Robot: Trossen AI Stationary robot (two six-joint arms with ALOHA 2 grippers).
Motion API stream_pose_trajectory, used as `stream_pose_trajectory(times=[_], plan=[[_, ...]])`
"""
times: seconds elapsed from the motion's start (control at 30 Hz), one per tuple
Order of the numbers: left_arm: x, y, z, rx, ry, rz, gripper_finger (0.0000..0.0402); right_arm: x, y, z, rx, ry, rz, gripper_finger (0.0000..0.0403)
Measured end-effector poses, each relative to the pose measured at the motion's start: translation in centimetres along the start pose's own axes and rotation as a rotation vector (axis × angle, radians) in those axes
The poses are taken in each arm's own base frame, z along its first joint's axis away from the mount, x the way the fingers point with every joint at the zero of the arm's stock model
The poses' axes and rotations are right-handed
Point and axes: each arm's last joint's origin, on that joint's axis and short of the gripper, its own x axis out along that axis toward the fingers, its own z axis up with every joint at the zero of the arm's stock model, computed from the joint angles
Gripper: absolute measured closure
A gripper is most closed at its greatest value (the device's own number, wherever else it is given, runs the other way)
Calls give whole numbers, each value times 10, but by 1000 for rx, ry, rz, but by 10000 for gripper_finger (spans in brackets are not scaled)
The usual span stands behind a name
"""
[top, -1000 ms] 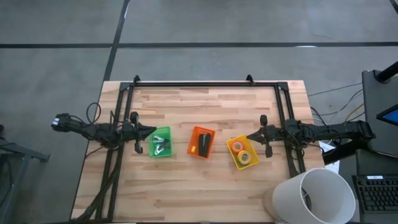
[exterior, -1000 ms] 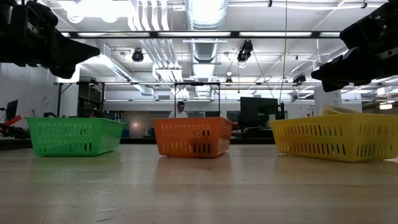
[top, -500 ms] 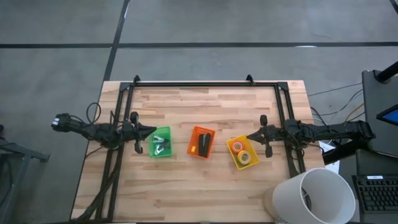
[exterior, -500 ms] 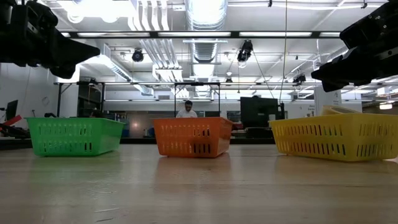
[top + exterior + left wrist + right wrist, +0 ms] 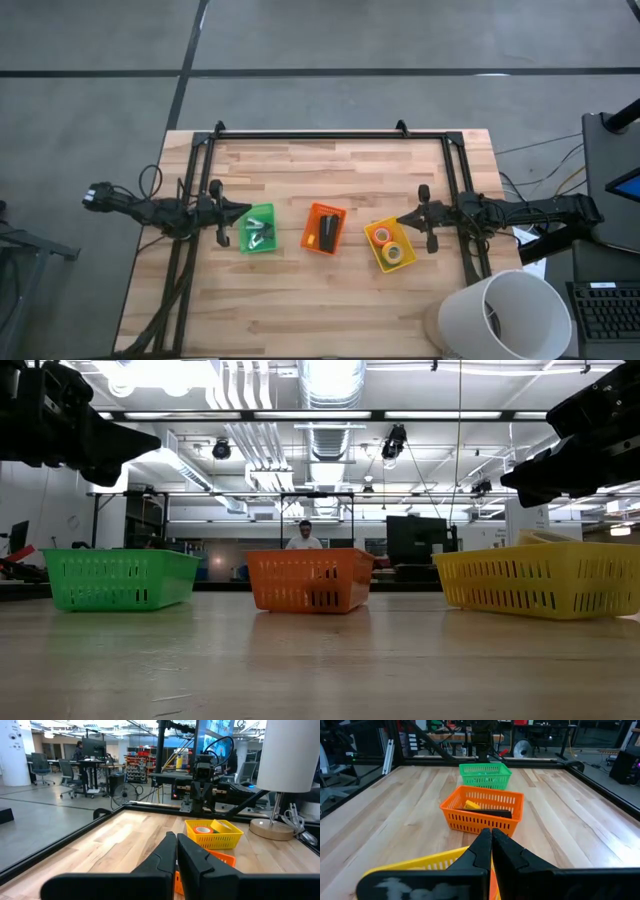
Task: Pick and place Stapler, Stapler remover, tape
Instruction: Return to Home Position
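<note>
The left gripper point(image 5: 244, 211) by the green bin point(image 5: 272, 230) and the right gripper point(image 5: 403, 220) by the yellow bin point(image 5: 380, 262) are each pressed together, empty.

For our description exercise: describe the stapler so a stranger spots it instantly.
On the wooden table, three bins stand in a row between the left gripper and right gripper. The stapler lies in the middle, orange bin: the only long black bar, unlike the ring-shaped tape in the yellow bin.
</note>
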Motion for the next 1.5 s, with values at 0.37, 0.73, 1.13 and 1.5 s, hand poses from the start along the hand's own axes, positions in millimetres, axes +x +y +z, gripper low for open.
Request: stream_pose_trajectory(times=[0.37, 0.73, 1.13, 1.5], plan=[[0, 0, 0, 0, 0, 0, 383, 0, 0, 0, 1, 0, 0, 394], [0, 0, 0, 0, 0, -1, 387, 0, 0, 0, 1, 0, 0, 394], [0, 0, 0, 0, 0, -1, 388, 0, 0, 0, -1, 0, 0, 394], [0, 0, 0, 0, 0, 0, 383, 0, 0, 0, 0, 0, 0, 394]])
